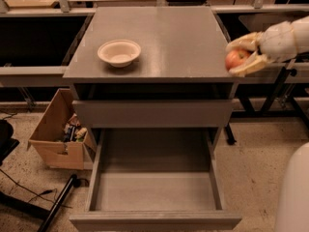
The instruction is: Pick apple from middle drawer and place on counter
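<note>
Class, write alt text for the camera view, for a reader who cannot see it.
The gripper holds a red apple at the right edge of the grey counter. A cream bowl sits on the counter's left side; below, the middle drawer stands open with a bare floor.

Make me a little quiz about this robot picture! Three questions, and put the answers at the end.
1. True or false: the open middle drawer has nothing in it.
2. What sits on the counter? A) a cream bowl B) a blue cup C) a book
3. The gripper hovers by the counter's right edge in the picture. What is it holding?

Key: 1 true. 2 A. 3 the apple.
</note>
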`<state>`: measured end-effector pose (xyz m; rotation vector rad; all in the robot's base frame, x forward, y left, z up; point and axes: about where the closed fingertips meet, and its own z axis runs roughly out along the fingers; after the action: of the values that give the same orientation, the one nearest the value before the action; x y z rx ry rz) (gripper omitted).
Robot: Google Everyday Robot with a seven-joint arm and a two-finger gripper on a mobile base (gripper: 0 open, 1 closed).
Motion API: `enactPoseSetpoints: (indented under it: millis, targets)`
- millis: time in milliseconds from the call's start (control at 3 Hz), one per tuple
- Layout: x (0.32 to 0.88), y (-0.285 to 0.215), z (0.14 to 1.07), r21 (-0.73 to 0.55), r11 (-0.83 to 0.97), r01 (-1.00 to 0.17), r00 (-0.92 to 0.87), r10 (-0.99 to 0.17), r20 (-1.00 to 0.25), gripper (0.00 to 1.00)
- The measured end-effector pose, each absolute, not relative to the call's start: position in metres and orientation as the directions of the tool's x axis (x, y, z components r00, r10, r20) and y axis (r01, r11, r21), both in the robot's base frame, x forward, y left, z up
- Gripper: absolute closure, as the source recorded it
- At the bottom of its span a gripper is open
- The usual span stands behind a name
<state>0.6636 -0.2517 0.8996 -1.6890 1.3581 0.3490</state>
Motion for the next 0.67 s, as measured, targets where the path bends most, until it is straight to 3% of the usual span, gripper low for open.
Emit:
enactPoseSetpoints:
  millis: [333, 667]
  targets:
    - [0.675, -0.27, 0.976, -0.592, 0.097, -0.8, 0.391, -0.665, -0.636, 1.0]
    - [0.677, -0.269, 0.991, -0.623, 0.093, -0.777, 0.415, -0.669, -0.617, 1.0]
